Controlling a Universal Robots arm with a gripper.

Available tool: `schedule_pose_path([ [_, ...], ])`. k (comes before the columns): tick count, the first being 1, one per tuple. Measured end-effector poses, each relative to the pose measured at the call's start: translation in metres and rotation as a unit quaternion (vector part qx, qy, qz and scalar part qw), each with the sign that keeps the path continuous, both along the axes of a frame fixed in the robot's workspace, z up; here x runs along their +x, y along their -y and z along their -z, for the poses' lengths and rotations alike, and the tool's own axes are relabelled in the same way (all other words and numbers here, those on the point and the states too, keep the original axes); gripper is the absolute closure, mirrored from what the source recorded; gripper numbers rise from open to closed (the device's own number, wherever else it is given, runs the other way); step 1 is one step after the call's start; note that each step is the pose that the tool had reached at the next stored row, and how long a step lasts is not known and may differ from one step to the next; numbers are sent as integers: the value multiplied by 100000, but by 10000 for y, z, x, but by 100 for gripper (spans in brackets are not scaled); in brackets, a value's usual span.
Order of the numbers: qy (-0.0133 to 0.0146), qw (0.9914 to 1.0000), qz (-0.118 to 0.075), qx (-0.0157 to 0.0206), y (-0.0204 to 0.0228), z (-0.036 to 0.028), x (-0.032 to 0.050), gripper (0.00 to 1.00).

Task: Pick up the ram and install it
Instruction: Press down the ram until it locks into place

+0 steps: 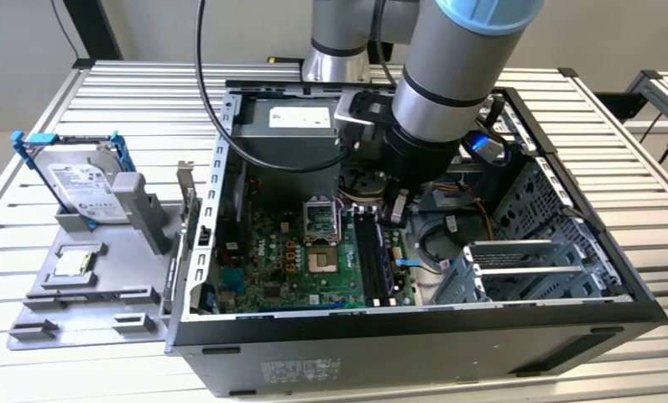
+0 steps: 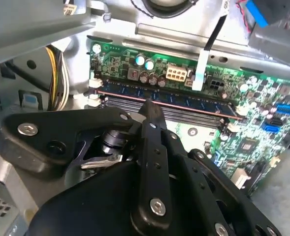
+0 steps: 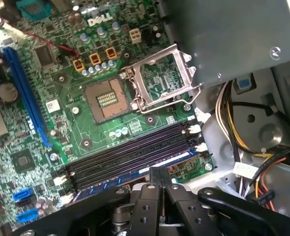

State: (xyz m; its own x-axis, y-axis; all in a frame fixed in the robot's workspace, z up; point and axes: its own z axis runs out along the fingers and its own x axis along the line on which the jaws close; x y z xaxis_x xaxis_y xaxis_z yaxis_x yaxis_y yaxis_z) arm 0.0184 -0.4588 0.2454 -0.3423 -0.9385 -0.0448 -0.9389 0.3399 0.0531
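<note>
With the claw (image 2: 149,110) narrow over the ram (image 2: 164,98) in its slot (image 3: 130,157), press straight down, evenly.

Beside the one open computer case (image 1: 602,277) on the slatted table stand one hard drive (image 1: 86,180) and one small square chip (image 1: 73,262), while inside it lie one motherboard (image 3: 85,73), one empty processor socket (image 3: 107,100), and one ram stick (image 2: 184,101).
</note>
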Motion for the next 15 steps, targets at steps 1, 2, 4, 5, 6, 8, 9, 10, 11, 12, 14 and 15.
schedule_pose_path([
  [1,72,99996,-878,2,0,0,0,100],
  [2,151,99984,-1784,7,0,1,1,100],
  [4,318,99932,-3668,2,0,0,1,100],
  [5,401,99898,-4493,-1,0,0,1,100],
  [6,495,99857,-5314,-1,0,0,1,100],
  [8,739,99765,-6815,-11,2,0,1,100],
  [9,877,99711,-7548,-14,2,1,1,100],
  [10,1015,99652,-8271,-15,3,1,1,100],
  [11,1154,99592,-8945,-16,4,2,1,100],
  [12,1360,99549,-9388,-21,4,7,-1,100],
  [14,1783,99489,-9942,-69,5,13,-11,100],
  [15,1955,99459,-10202,-75,7,17,-17,100],
])
